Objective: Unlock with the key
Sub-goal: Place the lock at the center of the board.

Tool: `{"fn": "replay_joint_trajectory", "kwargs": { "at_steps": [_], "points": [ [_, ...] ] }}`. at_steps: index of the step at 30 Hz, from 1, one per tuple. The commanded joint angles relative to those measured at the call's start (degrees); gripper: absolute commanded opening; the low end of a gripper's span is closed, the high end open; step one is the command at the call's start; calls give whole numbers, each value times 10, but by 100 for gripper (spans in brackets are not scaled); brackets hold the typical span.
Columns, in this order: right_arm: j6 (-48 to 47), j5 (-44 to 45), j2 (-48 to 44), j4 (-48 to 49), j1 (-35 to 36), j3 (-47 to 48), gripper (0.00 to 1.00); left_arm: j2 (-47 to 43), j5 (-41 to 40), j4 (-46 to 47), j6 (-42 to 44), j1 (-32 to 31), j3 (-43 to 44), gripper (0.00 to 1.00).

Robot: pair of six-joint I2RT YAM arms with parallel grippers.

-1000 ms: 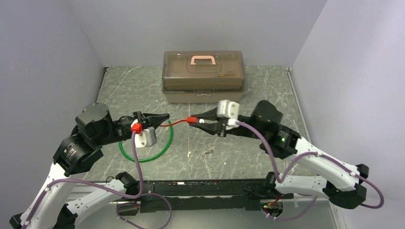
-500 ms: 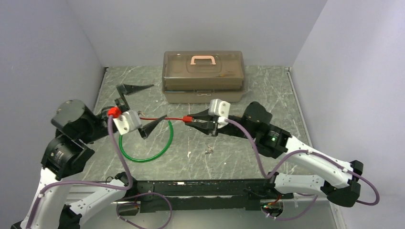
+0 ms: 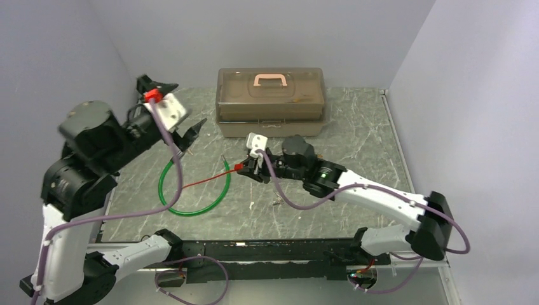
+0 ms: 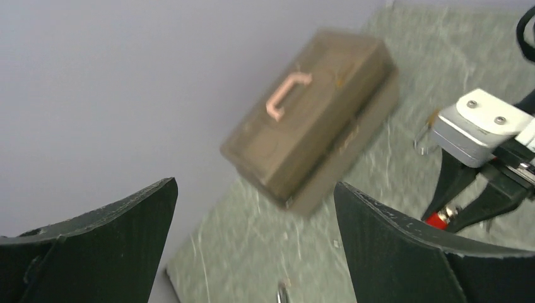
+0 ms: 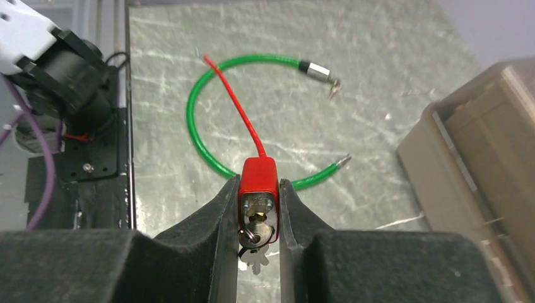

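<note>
At rear of table (image 3: 356, 127): tinted brown case (image 3: 271, 101), lid down, pink handle (image 3: 271, 79) on top; contents only dim shapes through the walls, not identifiable. Right gripper (image 5: 259, 189): narrow, fingers clamped on both sides of a small padlock (image 5: 258, 205) with a red cap, held well up over mid-table, just in front of the case. Key (image 5: 255, 260): tiny, silver-grey, on a little ring at the padlock's lower end, between the finger bases; seated in the keyhole or merely hanging, cannot tell. Red wire (image 5: 236, 104): runs from the red cap out across a green cable (image 5: 199, 136) looped on the table. Markings on padlock face too small to read. Left gripper (image 4: 255, 184): spread wide, nothing between the fingers, raised near the back-left wall, well apart from the padlock. Small metal bits (image 3: 278, 201) on the table near the right arm, too small to identify.
</note>
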Motion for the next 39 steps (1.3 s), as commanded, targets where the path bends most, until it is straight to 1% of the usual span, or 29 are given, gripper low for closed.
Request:
{"fn": "replay_joint_trajectory", "kwargs": {
  "at_steps": [1, 3, 6, 9, 10, 13, 16, 20, 22, 25, 26, 27, 28, 29, 30, 35, 39],
  "points": [
    [57, -23, 56, 107, -19, -16, 0, -11, -85, -59, 0, 13, -61, 99],
    [80, -28, 79, 139, -30, -19, 0, -14, -85, -67, -7, 25, -74, 99],
    [104, -36, 119, 178, -39, -20, 0, 4, -85, -111, -26, 41, -65, 99],
    [120, -36, 167, 219, -39, -23, 0, 24, -114, -145, -37, 55, -75, 99],
    [141, -36, 183, 231, -40, -23, 0, 27, -116, -151, -40, 63, -86, 99],
    [177, -36, 228, 251, -44, -20, 0, 34, -105, -151, -50, 93, -123, 99],
    [227, -56, 261, 258, -54, -20, 0, 41, -71, -147, -60, 128, -155, 99],
    [266, -82, 289, 261, -70, -34, 14, 45, -50, -147, -53, 148, -194, 99],
    [280, -88, 297, 278, -74, -51, 24, 37, -47, -136, -44, 150, -223, 99],
    [294, -94, 307, 298, -79, -70, 36, 19, -45, -113, -32, 153, -272, 99],
    [299, -96, 310, 304, -80, -75, 42, 15, -44, -108, -29, 156, -286, 99],
    [301, -97, 312, 306, -82, -77, 52, 10, -43, -104, -30, 160, -299, 99],
    [301, -98, 313, 305, -84, -77, 66, 7, -42, -98, -30, 164, -314, 99],
    [300, -99, 314, 298, -85, -72, 89, 2, -40, -93, -30, 167, -327, 99],
    [299, -96, 313, 286, -87, -65, 99, -4, -38, -88, -29, 169, -345, 99],
    [296, -61, 286, 230, -96, -36, 100, -14, -30, -76, -31, 180, -377, 100],
    [311, -3, 244, 163, -101, -14, 100, -29, -23, -67, -27, 186, -401, 100]
  ]
}}
